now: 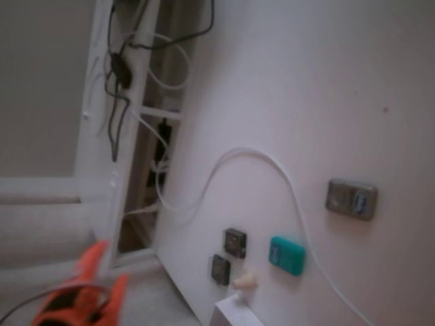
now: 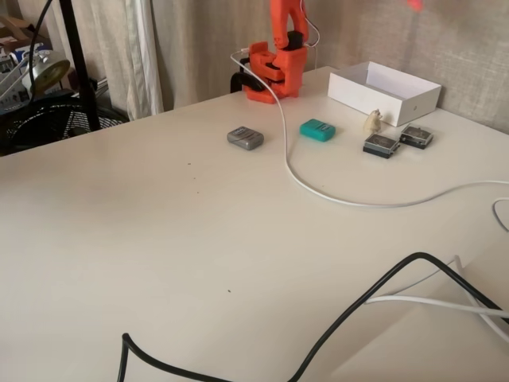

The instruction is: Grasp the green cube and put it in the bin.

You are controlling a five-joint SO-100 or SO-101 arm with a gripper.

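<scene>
On the desk (image 2: 159,239), a white cable (image 2: 318,191) loops just in front of the green cube (image 2: 317,130), which lies free toward the far edge, between the grey device (image 2: 245,138) and the white bin (image 2: 384,91) at the far right corner. A descent could snag that cable or nudge the cube toward the two dark squares (image 2: 381,146). The orange gripper (image 1: 88,288) hangs off the desk's edge in a fixed view, and I cannot tell how its jaws stand.

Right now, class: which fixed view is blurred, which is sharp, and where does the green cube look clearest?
One fixed view is soft and tilted, the green cube fuzzy-edged; the other fixed view is sharp, evenly lit, cube crisp.
</scene>
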